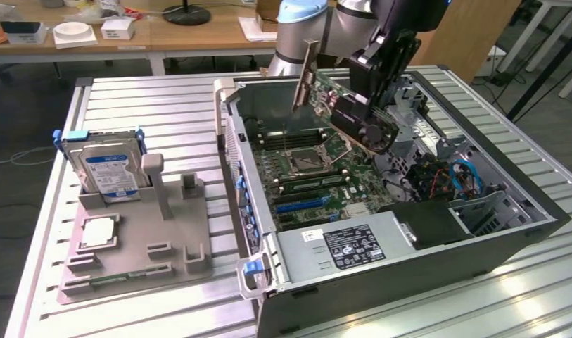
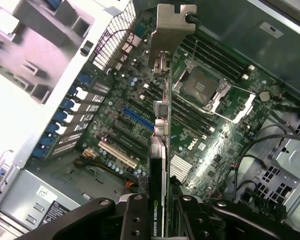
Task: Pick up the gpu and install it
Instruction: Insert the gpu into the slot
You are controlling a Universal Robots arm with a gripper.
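Note:
The gpu (image 1: 347, 116), a flat dark card with a pale metal bracket (image 1: 307, 74) at one end, hangs tilted above the open computer case (image 1: 539, 211). My gripper (image 1: 384, 84) is shut on its dark end, over the motherboard (image 1: 309, 179). In the wrist view the gpu (image 2: 162, 150) runs edge-on away from my gripper (image 2: 160, 212), its bracket (image 2: 172, 32) at the far end. Below it lie the blue slot (image 2: 138, 119) and the empty processor socket (image 2: 200, 85).
A grey fixture tray (image 1: 136, 239) on the slatted table at the exterior view's left holds the upright hard drive (image 1: 109, 172) and a square processor chip (image 1: 96, 232). The power supply (image 1: 347, 246) and cables (image 1: 454, 176) fill the case's near end. Desks stand behind.

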